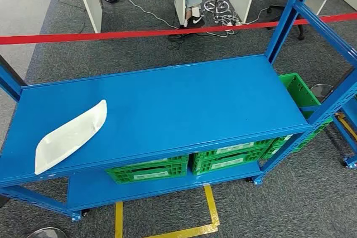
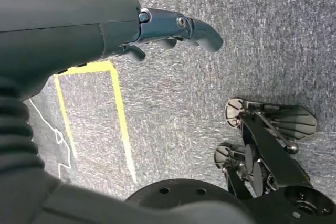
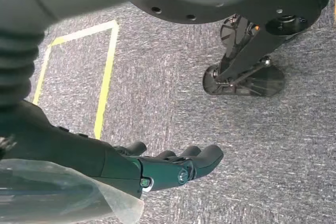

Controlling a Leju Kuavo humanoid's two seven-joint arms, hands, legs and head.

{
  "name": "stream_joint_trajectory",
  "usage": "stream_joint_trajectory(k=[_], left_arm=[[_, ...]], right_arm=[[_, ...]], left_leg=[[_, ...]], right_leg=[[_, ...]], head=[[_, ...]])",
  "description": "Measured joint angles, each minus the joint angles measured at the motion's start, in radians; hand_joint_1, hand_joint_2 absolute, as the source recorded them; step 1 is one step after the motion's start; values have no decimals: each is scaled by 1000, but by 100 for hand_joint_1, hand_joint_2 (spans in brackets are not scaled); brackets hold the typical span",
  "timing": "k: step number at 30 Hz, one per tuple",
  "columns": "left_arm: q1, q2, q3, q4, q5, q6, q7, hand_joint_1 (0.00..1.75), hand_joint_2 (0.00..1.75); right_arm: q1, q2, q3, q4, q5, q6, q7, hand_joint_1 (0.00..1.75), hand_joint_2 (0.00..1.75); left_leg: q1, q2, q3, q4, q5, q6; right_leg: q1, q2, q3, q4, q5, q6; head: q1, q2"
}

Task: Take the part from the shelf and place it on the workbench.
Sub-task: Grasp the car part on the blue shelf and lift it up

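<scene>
White part (image 1: 69, 136) lay flat on the blue shelf (image 1: 177, 104), near its left end, untouched and within easy reach. Left hand (image 2: 174, 32) and right hand (image 3: 174, 166) hung over grey carpet, fingers (image 3: 206, 157) loosely extended, holding nothing; reach not yet begun.

One white part (image 1: 69, 136), one blue shelf (image 1: 177, 98), several green crates (image 1: 148, 169).
</scene>
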Motion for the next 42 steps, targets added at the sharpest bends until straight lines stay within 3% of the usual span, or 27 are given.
stream_joint_trajectory(k=[7, 24, 37, 42], left_arm=[[33, -46, 109, -98, 26, -46, 2, 0, 175], [203, -202, 374, -554, 109, -65, 58, 0, 175], [255, -298, 590, -952, 127, -104, -91, 0, 175], [271, -319, 626, -1095, 28, -68, -228, 0, 175]], right_arm=[[7, -10, 8, -55, -16, -14, 7, 0, 175], [35, -51, 99, -210, -59, -127, -31, 0, 175], [80, -76, 152, -322, -85, -229, -34, 0, 175], [99, -80, 158, -355, -91, -250, -21, 0, 175]], left_leg=[[0, 0, 0, 0, 0, 0], [0, 0, 0, 0, 0, 0], [0, 0, 0, 0, 0, 0], [0, 0, 0, 0, 0, 1]], right_leg=[[0, 0, 0, 0, 0, 0], [0, -1, 0, 0, 0, 0], [0, -1, 0, 0, 0, 0], [0, -2, 0, 0, 0, 0]], head=[[0, 0], [0, 0], [0, 0], [0, 0]])
